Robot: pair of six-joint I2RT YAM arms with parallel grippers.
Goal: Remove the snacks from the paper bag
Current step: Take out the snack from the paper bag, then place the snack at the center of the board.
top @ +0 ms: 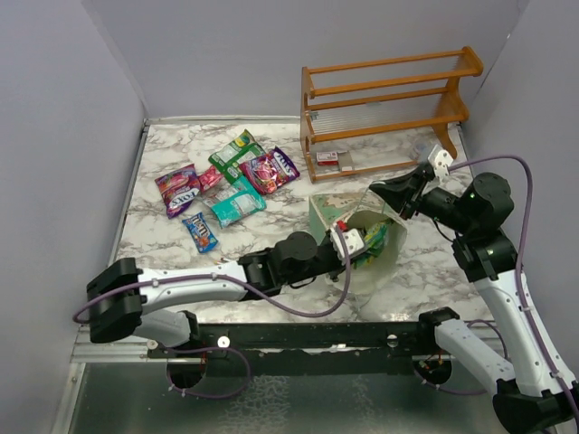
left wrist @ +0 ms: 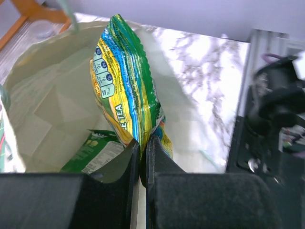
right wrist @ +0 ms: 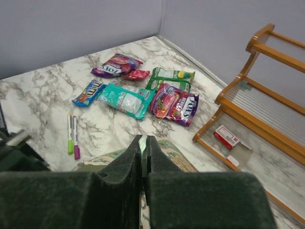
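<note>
Step in hand: extraction of a packet from the paper bag [top: 323, 214], which lies near the middle of the table [top: 163, 244], mouth toward the left arm.

1. The left gripper [left wrist: 143, 144] is inside the bag mouth, clenched on the lower edge of a yellow-green packet [left wrist: 121, 86], which stands upright against the cream interior.
2. The right gripper [right wrist: 143, 143] is pinched on the bag's handle above the rim, holding the mouth up and open.
3. A second green packet [left wrist: 95, 150] lies on the bag floor, just left of the held one.
4. Six snacks lie well apart from the bag at the far left, the right-hand purple packet nearest it.

I judge the task well advanced but not finished. The next move calls for drawing the left arm back out without dragging the bag, while the right grip holds firm. The release belongs beside the laid-out packets, followed by a return for the remaining one.
</note>
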